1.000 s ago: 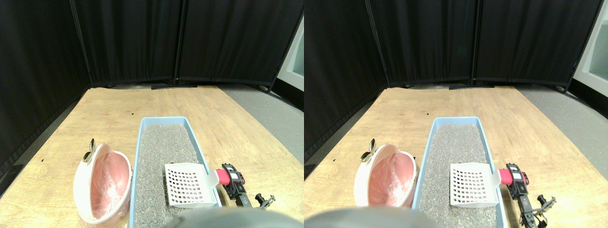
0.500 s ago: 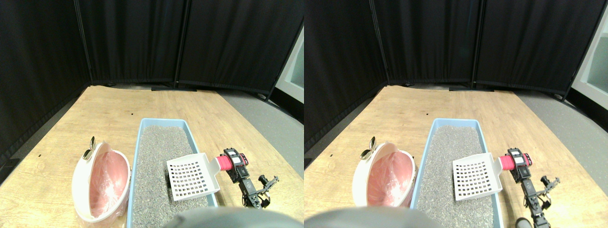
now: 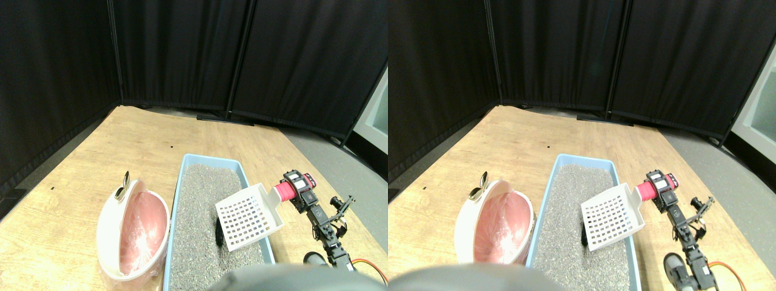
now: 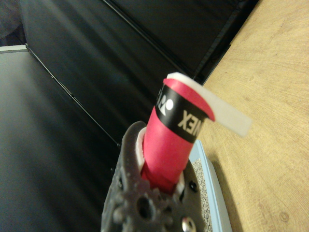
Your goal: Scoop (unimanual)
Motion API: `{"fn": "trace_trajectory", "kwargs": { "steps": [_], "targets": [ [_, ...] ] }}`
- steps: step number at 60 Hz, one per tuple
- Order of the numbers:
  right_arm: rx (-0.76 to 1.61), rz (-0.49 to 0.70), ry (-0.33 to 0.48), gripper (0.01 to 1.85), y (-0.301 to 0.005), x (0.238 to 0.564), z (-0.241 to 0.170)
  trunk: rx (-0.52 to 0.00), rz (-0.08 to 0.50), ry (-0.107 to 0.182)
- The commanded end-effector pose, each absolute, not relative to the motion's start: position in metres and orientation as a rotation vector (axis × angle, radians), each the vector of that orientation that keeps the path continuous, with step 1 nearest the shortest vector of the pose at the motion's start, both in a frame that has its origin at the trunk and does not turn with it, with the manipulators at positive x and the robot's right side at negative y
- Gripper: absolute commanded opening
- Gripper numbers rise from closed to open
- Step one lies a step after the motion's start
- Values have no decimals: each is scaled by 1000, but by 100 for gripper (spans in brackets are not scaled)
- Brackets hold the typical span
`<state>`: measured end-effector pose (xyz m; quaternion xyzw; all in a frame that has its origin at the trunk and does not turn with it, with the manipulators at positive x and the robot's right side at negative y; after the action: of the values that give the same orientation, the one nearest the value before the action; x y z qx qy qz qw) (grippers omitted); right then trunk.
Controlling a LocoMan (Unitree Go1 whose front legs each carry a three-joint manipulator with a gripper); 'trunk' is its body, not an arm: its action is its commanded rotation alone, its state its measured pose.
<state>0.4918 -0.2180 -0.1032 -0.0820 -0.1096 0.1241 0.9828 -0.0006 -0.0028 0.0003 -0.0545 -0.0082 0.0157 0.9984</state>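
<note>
A white slotted scoop hangs tilted over the near right part of the blue litter tray, its front edge low over the grey litter. Its red wrapped handle points up and right, and my right gripper is shut on it. In the wrist view the red handle stands out of the dark jaw frame, with a corner of the tray beyond it. A small dark lump lies in the litter just left of the scoop.
A white bin with a pink liner leans against the tray's left side, with a metal clip on its rim. Black curtain panels close the back. Wooden floor surrounds the tray, and an orange cable trails at the lower right.
The scoop has risen off the litter and tilted, handle end higher, as my arm lifted. The dark lump beside it now shows. The camera has also shifted.
</note>
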Motion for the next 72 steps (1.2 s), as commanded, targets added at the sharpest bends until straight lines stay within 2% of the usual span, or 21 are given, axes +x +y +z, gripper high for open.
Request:
{"fn": "trace_trajectory", "kwargs": {
  "steps": [1,16,42,58,72],
  "targets": [
    [-175,270,-268,6,-219,495,-96,-133,45,-9],
    [-200,226,-261,6,-226,500,-89,-156,53,-7],
    [-357,297,-273,6,-231,523,-74,-196,81,-13],
    [-394,316,-243,6,-227,528,-70,-229,105,-11],
    [-533,339,-228,6,-218,530,-72,-244,117,-7]
  ]
}}
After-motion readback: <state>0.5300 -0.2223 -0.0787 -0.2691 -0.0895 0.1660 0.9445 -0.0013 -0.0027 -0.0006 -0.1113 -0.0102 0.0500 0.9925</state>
